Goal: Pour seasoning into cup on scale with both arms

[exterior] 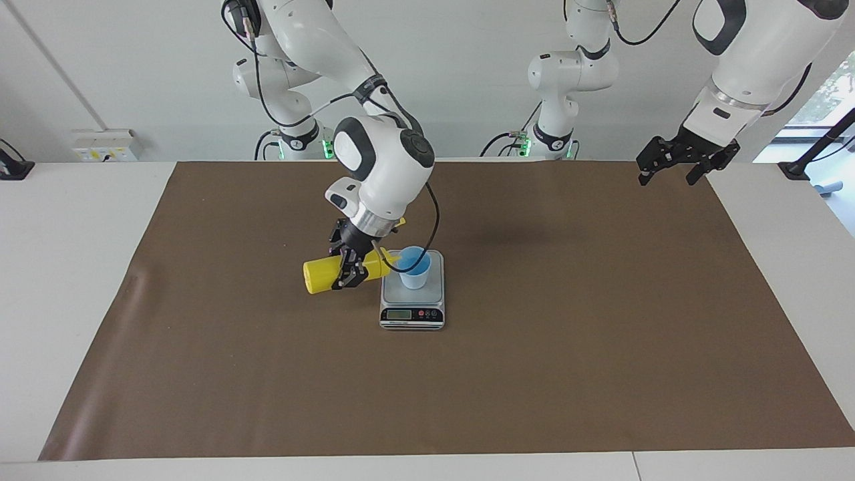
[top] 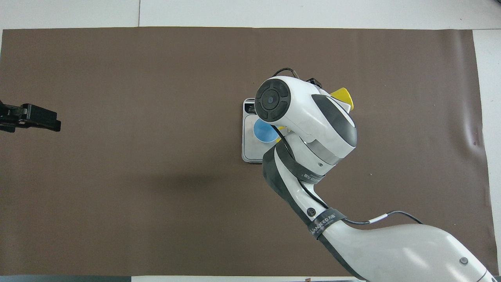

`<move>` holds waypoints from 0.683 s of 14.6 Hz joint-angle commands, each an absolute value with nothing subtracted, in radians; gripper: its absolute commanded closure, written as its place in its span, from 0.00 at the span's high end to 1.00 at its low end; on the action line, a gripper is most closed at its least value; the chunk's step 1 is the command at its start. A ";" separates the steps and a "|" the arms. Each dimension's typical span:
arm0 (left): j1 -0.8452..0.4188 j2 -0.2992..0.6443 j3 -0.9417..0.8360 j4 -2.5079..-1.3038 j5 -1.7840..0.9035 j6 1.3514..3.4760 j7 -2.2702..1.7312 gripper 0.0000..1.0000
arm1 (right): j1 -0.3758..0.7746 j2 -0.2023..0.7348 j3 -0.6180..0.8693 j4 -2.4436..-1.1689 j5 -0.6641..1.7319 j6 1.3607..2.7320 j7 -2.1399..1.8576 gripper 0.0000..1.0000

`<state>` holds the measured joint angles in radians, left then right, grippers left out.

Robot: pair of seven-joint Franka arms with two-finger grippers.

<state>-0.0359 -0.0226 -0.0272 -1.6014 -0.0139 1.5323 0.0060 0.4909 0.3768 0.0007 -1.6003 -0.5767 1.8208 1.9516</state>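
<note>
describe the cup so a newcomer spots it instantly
Mid brown mat sits a small steel scale. On its platform stands the cup: small, light blue, tapered, open-topped. It is the only blue item, beside the tilted yellow bottle in the right gripper.

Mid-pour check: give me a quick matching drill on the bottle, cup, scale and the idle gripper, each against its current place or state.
Things:
1. yellow bottle
2. blue cup
3. scale
4. left gripper

Places or states:
A. flat on the brown mat, display strip on the edge away from the robots
B. open, waiting in the air over the mat's edge at the left arm's end
C. tipped on its side in the right gripper, nozzle at the cup's rim
D. upright on the steel platform

Pairs: 1-C, 2-D, 3-A, 4-B
</note>
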 commanded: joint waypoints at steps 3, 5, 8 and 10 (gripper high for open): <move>-0.034 -0.051 -0.026 -1.631 -0.005 1.536 0.012 1.00 | 0.486 0.388 0.006 -1.549 -0.594 1.787 1.964 0.00; -0.034 -0.051 -0.026 -1.631 -0.005 1.536 0.012 1.00 | 0.465 0.387 0.005 -1.504 -0.504 1.769 1.960 0.00; -0.034 -0.051 -0.028 -1.631 -0.005 1.536 0.012 1.00 | 0.407 0.367 0.005 -1.494 -0.376 1.776 1.950 0.00; -0.034 -0.051 -0.028 -1.631 -0.005 1.536 0.012 1.00 | 0.362 0.347 0.003 -1.493 -0.260 1.784 1.919 0.00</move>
<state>-0.0359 -0.0226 -0.0272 -1.6014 -0.0139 1.5323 0.0060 0.4064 0.3709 -0.0051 -1.5057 -0.3520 1.7929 1.9501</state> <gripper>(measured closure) 0.000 0.392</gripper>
